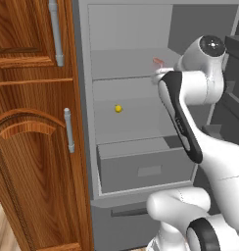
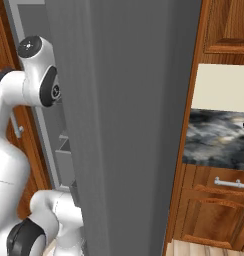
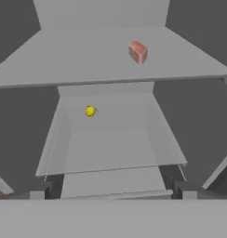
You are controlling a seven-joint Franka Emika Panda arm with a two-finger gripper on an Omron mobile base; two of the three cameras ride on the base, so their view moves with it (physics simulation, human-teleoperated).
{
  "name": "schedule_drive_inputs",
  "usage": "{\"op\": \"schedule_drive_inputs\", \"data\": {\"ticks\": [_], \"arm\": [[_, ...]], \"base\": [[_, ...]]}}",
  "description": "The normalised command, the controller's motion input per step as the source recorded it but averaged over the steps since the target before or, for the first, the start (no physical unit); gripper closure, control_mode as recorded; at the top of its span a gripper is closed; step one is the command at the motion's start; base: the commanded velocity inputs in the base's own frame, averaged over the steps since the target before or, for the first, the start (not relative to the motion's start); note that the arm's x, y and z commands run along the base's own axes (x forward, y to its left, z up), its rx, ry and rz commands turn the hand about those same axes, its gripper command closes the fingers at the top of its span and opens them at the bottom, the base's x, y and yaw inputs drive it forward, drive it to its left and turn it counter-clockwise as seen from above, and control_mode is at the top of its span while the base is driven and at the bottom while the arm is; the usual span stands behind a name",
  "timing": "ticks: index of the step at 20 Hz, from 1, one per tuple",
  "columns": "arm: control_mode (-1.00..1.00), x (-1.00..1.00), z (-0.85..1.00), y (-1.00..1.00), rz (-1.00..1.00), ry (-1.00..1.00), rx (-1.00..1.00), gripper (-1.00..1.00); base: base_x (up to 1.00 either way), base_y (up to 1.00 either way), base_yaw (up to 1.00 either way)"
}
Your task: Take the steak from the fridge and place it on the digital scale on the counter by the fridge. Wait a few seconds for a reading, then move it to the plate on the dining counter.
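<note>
Steak (image 3: 138, 51) on fridge (image 3: 106, 60) shelf, well beyond seemingly wide-apart fingers (image 3: 37, 194)

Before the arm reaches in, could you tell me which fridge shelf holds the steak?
The upper shelf: the steak lies at its right, while the shelf below holds a yellow ball.

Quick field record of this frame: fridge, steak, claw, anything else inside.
fridge: door open, grey shelves and a wide drawer showing
steak: lying on the upper shelf, toward its right side, untouched
small yellow ball: on the shelf below the steak, left of it
claw: open, empty, in front of the shelves, well short of the steak
wooden cupboards: left of the fridge, doors shut
stage: steak not yet picked up
</note>
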Motion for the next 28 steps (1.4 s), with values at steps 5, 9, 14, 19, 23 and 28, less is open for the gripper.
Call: {"op": "schedule_drive_inputs", "data": {"ticks": [5, 9, 14, 19, 23, 28], "arm": [[-1.0, 0.07, 0.52, -0.27, -0.14, 0.0, 0.0, -1.0], [-1.0, 0.08, 0.06, -0.49, -0.02, 0.0, 0.0, -1.0], [-1.0, 0.29, -0.03, -0.39, 0.0, -0.09, 0.0, -1.0], [-1.0, 0.44, -0.21, -0.06, 0.0, -0.18, 0.0, -1.0], [-1.0, 0.52, -0.15, 0.0, 0.0, -0.15, 0.0, -1.0], [-1.0, 0.6, -0.05, 0.0, 0.0, 0.0, 0.0, -1.0]], "base": [[0.0, 0.0, 0.0], [0.0, 0.0, 0.0], [0.0, 0.0, 0.0], [0.0, 0.0, 0.0], [0.0, 0.0, 0.0], [0.0, 0.0, 0.0]]}}
